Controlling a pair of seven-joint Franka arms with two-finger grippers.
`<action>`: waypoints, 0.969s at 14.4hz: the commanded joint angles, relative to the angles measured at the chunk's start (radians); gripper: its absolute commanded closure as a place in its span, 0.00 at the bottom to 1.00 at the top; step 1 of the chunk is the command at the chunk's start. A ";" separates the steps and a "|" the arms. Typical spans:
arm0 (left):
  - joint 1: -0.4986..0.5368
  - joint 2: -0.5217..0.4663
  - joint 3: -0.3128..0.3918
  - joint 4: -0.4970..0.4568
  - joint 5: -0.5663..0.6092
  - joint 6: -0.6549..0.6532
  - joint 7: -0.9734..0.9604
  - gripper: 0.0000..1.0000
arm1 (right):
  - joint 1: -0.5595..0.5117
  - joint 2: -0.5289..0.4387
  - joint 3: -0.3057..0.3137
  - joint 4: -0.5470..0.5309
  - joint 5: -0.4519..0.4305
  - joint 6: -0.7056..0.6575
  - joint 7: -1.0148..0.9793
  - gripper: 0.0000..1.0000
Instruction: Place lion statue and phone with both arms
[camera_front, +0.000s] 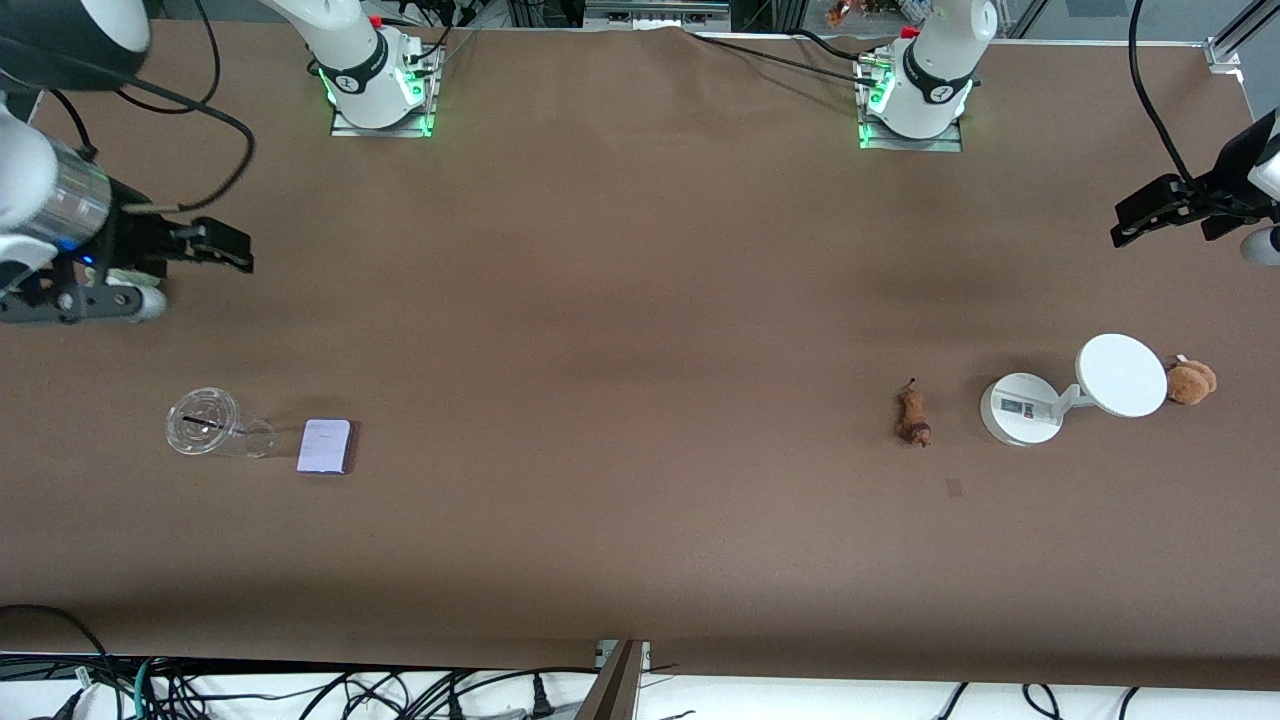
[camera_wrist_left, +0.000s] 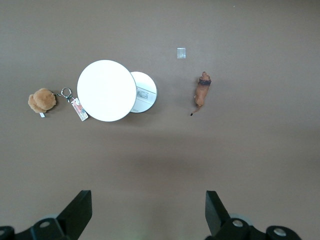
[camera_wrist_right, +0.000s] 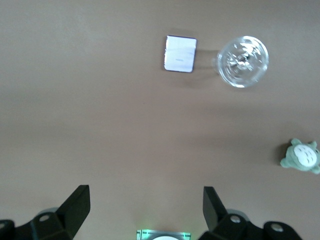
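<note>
The lion statue (camera_front: 913, 416), small and reddish-brown, lies on the brown table toward the left arm's end; it also shows in the left wrist view (camera_wrist_left: 202, 91). The phone (camera_front: 325, 445), a pale lavender slab, lies flat toward the right arm's end and shows in the right wrist view (camera_wrist_right: 180, 54). My left gripper (camera_front: 1135, 222) hangs open and empty over bare table at its end (camera_wrist_left: 148, 202). My right gripper (camera_front: 225, 245) hangs open and empty over bare table at its end (camera_wrist_right: 145, 197).
A clear cup (camera_front: 210, 425) lies beside the phone. A white round-based device with a disc (camera_front: 1120, 375) and a tan plush toy (camera_front: 1190, 381) sit beside the lion statue. A grey-green plush toy (camera_wrist_right: 301, 155) shows in the right wrist view.
</note>
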 joint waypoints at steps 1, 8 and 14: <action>0.000 0.011 -0.007 0.025 0.019 -0.004 -0.013 0.00 | -0.081 -0.089 0.058 -0.060 -0.010 -0.007 -0.008 0.00; 0.000 0.010 -0.005 0.025 0.019 -0.004 -0.012 0.00 | -0.087 -0.093 0.058 -0.040 -0.030 -0.077 -0.008 0.00; 0.000 0.010 -0.002 0.025 0.018 -0.004 -0.013 0.00 | -0.084 -0.057 0.058 -0.005 -0.030 -0.077 -0.013 0.00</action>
